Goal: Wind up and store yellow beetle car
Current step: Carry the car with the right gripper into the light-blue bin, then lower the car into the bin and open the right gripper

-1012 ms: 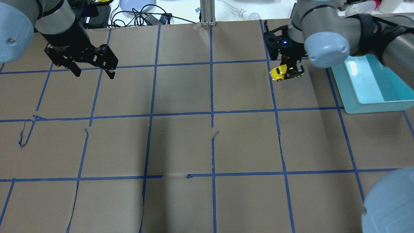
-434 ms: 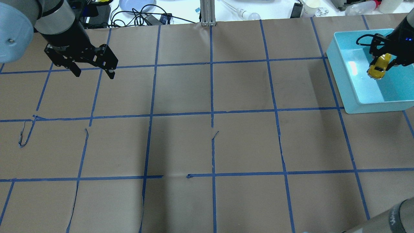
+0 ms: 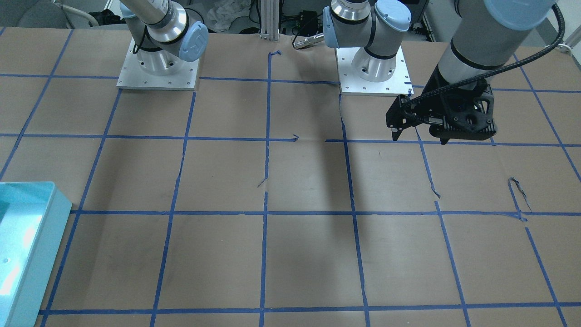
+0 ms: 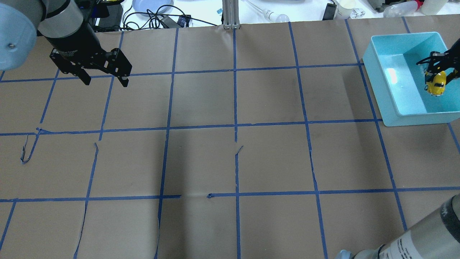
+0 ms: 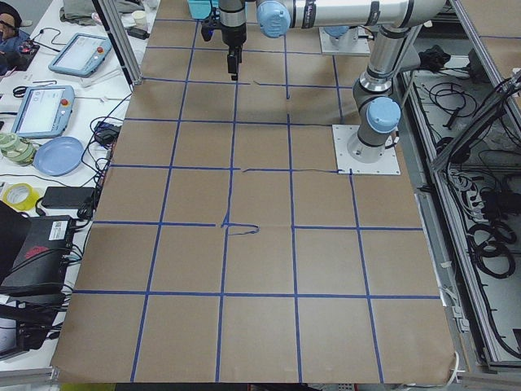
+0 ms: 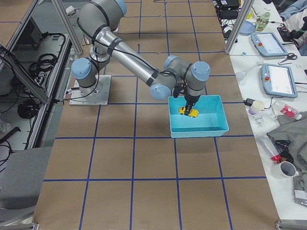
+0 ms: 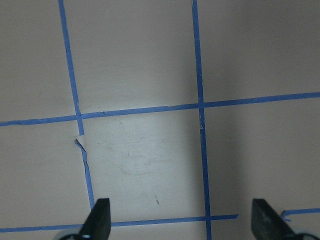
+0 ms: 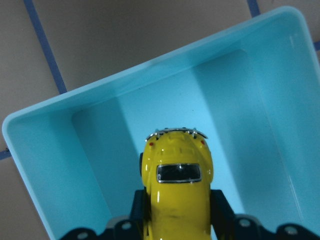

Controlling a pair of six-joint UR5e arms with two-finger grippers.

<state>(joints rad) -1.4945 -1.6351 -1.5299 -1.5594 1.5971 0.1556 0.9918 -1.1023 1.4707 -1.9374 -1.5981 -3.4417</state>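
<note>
The yellow beetle car is held by my right gripper over the inside of the turquoise bin at the table's far right. In the right wrist view the car sits between the black fingers, rear window up, above the bin. The exterior right view shows the car above the bin. My left gripper is open and empty above the table at the far left; it also shows in the front-facing view and in the left wrist view.
Brown paper with a blue tape grid covers the table. The bin's edge shows at the lower left of the front-facing view. Cables, a blue plate and bottles lie beyond the far edge. Both arm bases stand on the robot's side.
My right gripper carried the yellow car from the table right to over the turquoise bin, then further right and a bit lower above it. The left arm has not moved.
</note>
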